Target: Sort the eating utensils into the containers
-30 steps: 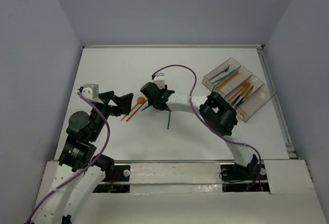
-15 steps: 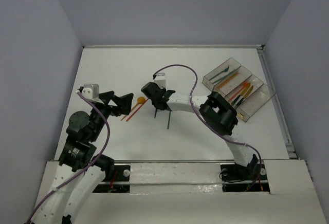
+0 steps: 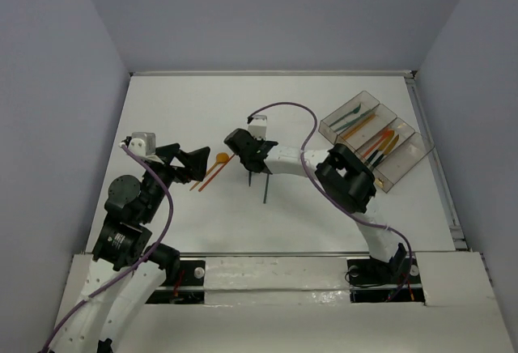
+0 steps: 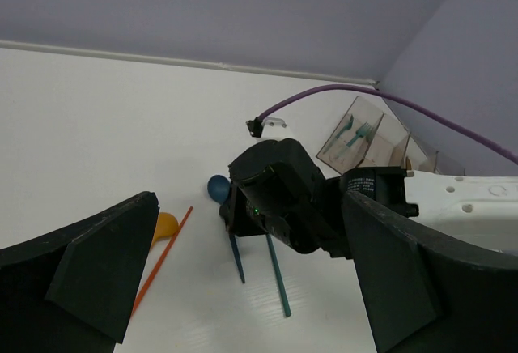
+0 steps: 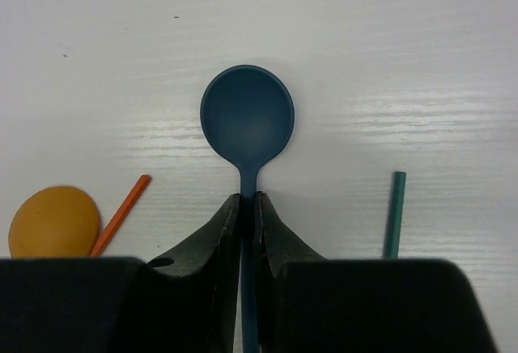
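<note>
My right gripper (image 3: 243,153) (image 5: 248,201) is shut on the thin handle of a dark blue spoon (image 5: 247,116), just below its round bowl, low over the table. The spoon also shows in the left wrist view (image 4: 217,188). A teal utensil handle (image 5: 394,211) (image 3: 265,189) lies just to its right. An orange spoon (image 3: 222,158) (image 5: 52,222) and a thin orange-red handle (image 5: 121,211) (image 4: 162,257) lie to its left. My left gripper (image 3: 194,163) (image 4: 259,288) is open and empty, close to the orange pieces. The clear containers (image 3: 398,176) at the right hold several utensils.
The right arm stretches across the middle of the table with a purple cable (image 3: 303,126) arching over it. A raised rim (image 3: 437,175) runs along the table's right edge, close to the bins. Grey walls close in the left, back and right.
My right gripper has closed on the blue spoon's handle and shifted slightly right, swinging the handle with it. The left arm has not moved.
</note>
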Robot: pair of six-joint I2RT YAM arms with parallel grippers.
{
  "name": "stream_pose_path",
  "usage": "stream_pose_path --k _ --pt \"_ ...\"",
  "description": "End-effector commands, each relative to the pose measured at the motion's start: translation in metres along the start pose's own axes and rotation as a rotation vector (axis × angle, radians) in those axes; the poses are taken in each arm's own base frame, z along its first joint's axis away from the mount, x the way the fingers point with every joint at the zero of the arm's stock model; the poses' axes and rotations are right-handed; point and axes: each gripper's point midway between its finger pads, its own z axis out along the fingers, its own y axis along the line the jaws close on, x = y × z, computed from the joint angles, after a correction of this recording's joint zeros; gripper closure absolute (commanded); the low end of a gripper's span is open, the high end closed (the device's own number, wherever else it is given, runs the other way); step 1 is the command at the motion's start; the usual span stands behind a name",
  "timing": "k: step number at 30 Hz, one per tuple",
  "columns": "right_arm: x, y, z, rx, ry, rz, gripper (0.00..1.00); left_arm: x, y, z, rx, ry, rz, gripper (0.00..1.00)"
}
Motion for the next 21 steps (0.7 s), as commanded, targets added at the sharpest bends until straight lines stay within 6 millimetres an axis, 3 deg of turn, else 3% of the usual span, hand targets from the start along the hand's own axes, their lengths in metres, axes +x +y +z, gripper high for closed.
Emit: stream_pose_path --k 1,4,5,6,7,8,10,11,12,13,15,16,21 --pt "-0.047 -0.033 -0.014 0.046 -0.048 0.13 1.0 -0.008 -0.004 0.0 0.024 -0.041 0.008 0.01" --pt "-0.098 -0.053 -0.027 0.014 -0.143 0.242 1.0 -0.008 -0.003 0.0 0.02 -0.041 0.008 0.01" --pt "-0.098 -0.069 -0.03 0.025 -0.152 0.249 1.0 -0.009 -0.003 0.0 0.021 -0.042 0.008 0.01" --pt "-0.135 -0.087 -0.044 0.014 -0.22 0.311 1.0 -0.009 -0.003 0.0 0.02 -0.044 0.008 0.01" --pt "-0.145 -0.103 -0.048 0.026 -0.24 0.334 1.0 -0.009 -0.003 0.0 0.019 -0.043 0.008 0.01" --pt "-0.141 -0.125 -0.046 0.054 -0.239 0.339 1.0 -0.009 -0.003 -0.001 0.02 -0.044 0.008 0.01" --pt "-0.166 -0.159 -0.062 0.076 -0.303 0.372 1.0 -0.009 -0.004 -0.001 0.022 -0.045 0.008 0.01" --pt "-0.176 -0.19 -0.059 0.13 -0.33 0.39 1.0 -0.011 -0.004 -0.001 0.022 -0.048 0.007 0.01" --pt "-0.172 -0.212 -0.058 0.176 -0.329 0.376 1.0 -0.01 -0.004 -0.001 0.023 -0.046 0.008 0.01" --pt "-0.185 -0.244 -0.062 0.229 -0.358 0.409 1.0 -0.009 -0.003 -0.001 0.021 -0.045 0.008 0.01" --pt "-0.192 -0.276 -0.063 0.272 -0.384 0.435 1.0 -0.011 -0.004 -0.001 0.02 -0.049 0.007 0.01" --pt "-0.194 -0.305 -0.061 0.304 -0.381 0.458 1.0 -0.01 -0.004 -0.001 0.021 -0.047 0.008 0.01" --pt "-0.207 -0.357 -0.058 0.379 -0.393 0.47 0.99 -0.009 -0.002 0.0 0.013 -0.042 0.011 0.01"
